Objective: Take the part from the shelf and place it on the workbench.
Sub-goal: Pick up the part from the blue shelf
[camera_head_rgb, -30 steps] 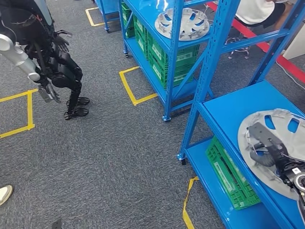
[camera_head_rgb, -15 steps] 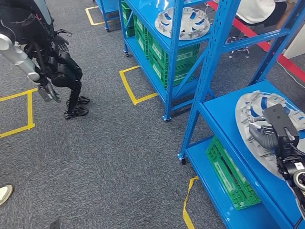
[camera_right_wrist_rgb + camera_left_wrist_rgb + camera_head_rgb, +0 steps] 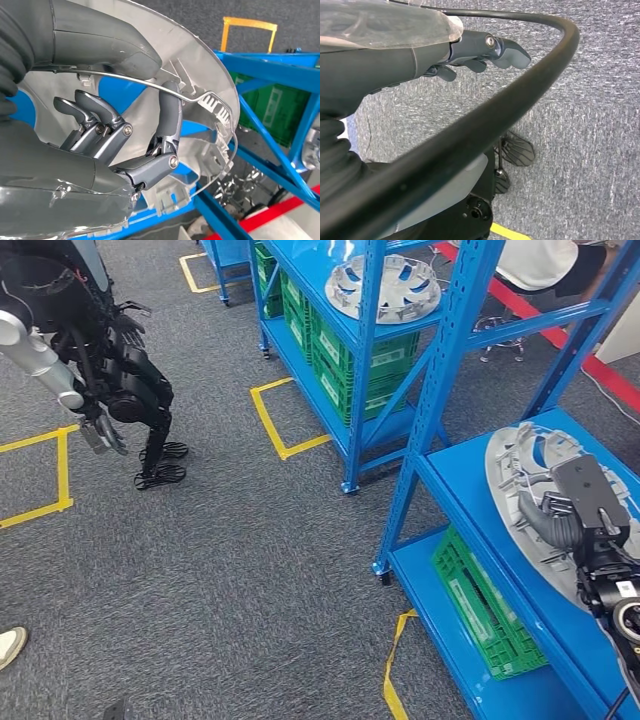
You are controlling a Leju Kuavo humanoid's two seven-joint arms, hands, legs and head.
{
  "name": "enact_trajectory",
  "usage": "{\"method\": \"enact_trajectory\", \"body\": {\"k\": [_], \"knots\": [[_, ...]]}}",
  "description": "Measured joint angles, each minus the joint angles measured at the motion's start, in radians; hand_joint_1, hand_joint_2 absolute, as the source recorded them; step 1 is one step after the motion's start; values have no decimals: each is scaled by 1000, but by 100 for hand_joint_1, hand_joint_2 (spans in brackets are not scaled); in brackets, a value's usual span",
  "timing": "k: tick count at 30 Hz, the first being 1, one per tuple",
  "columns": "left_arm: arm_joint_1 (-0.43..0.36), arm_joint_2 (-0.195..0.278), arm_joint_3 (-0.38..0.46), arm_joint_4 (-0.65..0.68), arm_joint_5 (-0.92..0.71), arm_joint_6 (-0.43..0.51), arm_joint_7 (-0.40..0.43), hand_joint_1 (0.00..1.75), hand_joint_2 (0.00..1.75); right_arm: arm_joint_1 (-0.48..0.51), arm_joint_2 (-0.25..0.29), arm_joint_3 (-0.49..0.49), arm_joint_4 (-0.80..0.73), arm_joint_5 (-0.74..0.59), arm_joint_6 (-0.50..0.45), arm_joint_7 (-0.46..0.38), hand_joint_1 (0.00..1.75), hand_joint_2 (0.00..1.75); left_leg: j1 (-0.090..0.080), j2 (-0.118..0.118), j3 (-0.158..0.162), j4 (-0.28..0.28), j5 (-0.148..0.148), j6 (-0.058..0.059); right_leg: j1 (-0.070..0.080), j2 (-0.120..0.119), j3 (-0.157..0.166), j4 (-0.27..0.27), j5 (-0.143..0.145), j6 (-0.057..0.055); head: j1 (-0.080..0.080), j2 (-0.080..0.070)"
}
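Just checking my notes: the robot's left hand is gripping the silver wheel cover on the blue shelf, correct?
Not the left. The right hand grips the silver wheel cover on the blue shelf, as the head view and right wrist view show. The left hand holds nothing.

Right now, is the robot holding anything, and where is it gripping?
The right hand grips the round silver plastic wheel cover by its rim, thumb outside. The left hand holds nothing.

Right hand (image 3: 113, 135) showing dark grey metal fingers (image 3: 168, 115) with silver screws, thick grey thumb (image 3: 105, 47), black ribbed cover; left hand (image 3: 478, 50) showing matching grey fingers.
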Motion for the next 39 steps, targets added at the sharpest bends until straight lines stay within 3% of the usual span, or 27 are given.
{"method": "enact_trajectory", "body": {"k": [11, 15, 28, 39], "knots": [[0, 0, 0, 0, -5, 0, 0, 0, 175, 34, -2, -22, -15, 51, -34, 77, 175, 175, 0, 0, 0, 0, 0, 0, 0, 0, 0, 0, 0, 0, 0, 0], [0, 0, 0, 0, -11, -2, 0, 0, 175, 47, -4, -34, -14, 95, -28, 141, 175, 175, 0, 0, 0, 0, 0, 0, 0, 0, -1, 0, 0, 0, -1, 0], [0, 1, 0, 0, -26, -10, 1, 0, 175, 101, -29, -68, 53, 128, 115, 264, 175, 175, 0, 0, -1, 0, -1, 1, 0, 0, -1, 0, 0, 0, 0, 0], [0, 1, 0, 0, -28, -11, 5, 0, 175, 100, -36, -68, 105, 125, 175, 270, 175, 175, 0, 0, 0, 0, -1, 1, 0, 0, -1, 0, 0, 0, 0, 0]]}}
